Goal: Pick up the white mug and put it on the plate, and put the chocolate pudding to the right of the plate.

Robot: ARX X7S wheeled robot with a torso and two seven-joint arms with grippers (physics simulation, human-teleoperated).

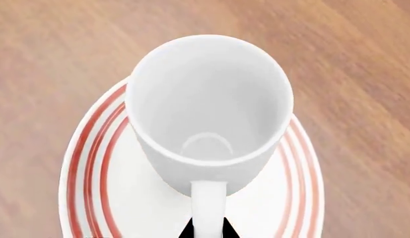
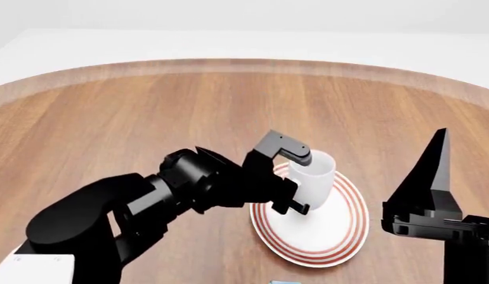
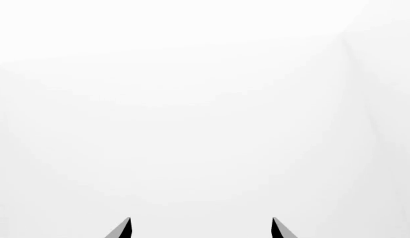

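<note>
Round wooden table [image 2: 110,118] against a pale, featureless backdrop. Held upright just above the plate [image 2: 339,234], toward its far part: the white mug [image 2: 314,177], handle pinched between the closed-in fingers of the left gripper [image 1: 208,232]. Right gripper [image 3: 201,229] spread wide, raised off to the right, pointed at blank white. Chocolate pudding: only a blue sliver [image 2: 284,282] at the head view's bottom edge.

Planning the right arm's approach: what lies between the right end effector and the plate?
Only bare wooden table, seen in the head view, between the right end effector and the plate.
</note>
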